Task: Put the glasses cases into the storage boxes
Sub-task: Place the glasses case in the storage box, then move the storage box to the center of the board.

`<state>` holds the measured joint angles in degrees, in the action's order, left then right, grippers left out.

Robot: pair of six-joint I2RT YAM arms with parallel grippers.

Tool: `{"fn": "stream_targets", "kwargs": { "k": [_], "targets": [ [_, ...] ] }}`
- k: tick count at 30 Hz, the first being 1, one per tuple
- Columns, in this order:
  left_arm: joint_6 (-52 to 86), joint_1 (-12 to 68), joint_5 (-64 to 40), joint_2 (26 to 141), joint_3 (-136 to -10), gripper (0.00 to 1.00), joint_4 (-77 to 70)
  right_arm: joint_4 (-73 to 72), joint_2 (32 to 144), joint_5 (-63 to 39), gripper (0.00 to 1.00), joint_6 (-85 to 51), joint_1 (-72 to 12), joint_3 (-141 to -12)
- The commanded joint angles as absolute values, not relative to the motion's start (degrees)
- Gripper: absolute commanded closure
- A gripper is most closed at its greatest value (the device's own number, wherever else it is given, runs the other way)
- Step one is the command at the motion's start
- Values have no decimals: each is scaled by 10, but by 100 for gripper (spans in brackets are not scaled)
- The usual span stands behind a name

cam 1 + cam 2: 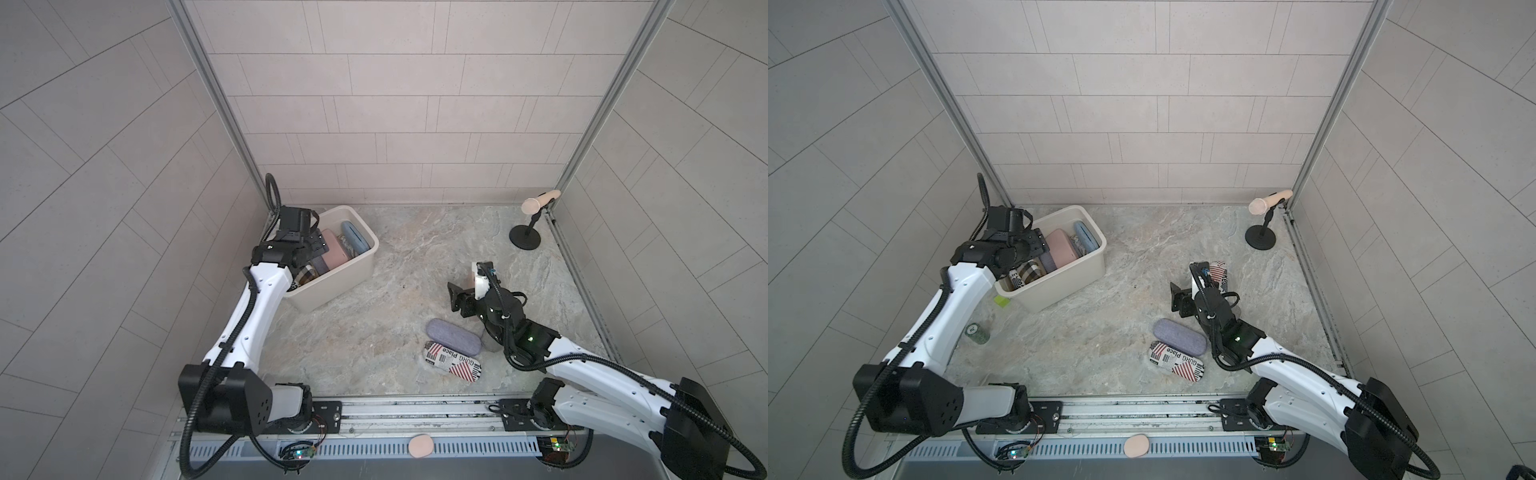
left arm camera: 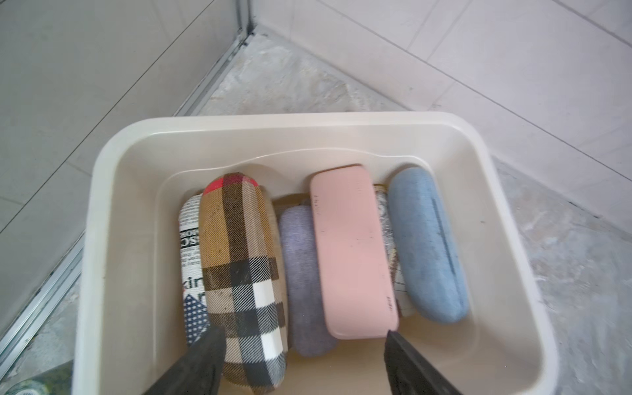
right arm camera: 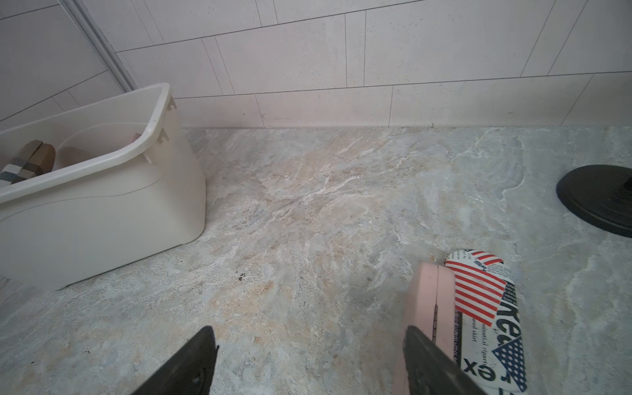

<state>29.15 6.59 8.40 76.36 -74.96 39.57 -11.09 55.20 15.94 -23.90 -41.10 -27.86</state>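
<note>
Your left gripper (image 2: 302,333) hangs over the cream storage box (image 2: 307,119), fingers spread wide and clamping nothing. Below it at least 5 cases lie side by side: newsprint case (image 2: 189,246), plaid case (image 2: 239,273), lilac case (image 2: 301,273), pink case (image 2: 352,256), light blue case (image 2: 427,246). Your right gripper (image 3: 307,330) sits low over bare floor, fingers likewise apart and empty. Just beside 1 finger lies a second pink case (image 3: 424,301), touching a flag-print case (image 3: 485,307). 2 more (a grey case (image 1: 454,336) touching a striped print case (image 1: 452,360)) lie on the floor near the right arm, well apart from the box.
</note>
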Motion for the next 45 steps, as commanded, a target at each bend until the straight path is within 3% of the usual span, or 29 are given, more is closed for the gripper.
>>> {"fn": "stream_targets", "kwargs": {
  "k": [1, 9, 18, 23, 29, 38, 45],
  "targets": [
    [292, 103, 103, 797, -784, 20, 410, -95, 542, 196, 13, -247, -410, -285],
    [296, 200, 111, 930, -892, 20, 393, -67, 538, 243, 12, -264, -405, -289],
    [294, 212, 93, 1087, -1000, 19, 381, -55, 535, 248, 6, -278, -393, -289],
    [294, 213, 39, 1136, -1030, 36, 401, -55, 532, 248, 6, -278, -392, -289],
    [306, 254, 0, 1122, -1002, 78, 412, -57, 537, 251, 8, -286, -392, -286],
    [405, 378, 43, 1041, -871, 100, 292, -42, 515, 273, 10, -292, -391, -285],
    [536, 473, 154, 1046, -871, 100, 237, -32, 490, 286, 11, -299, -384, -279]
  ]
}}
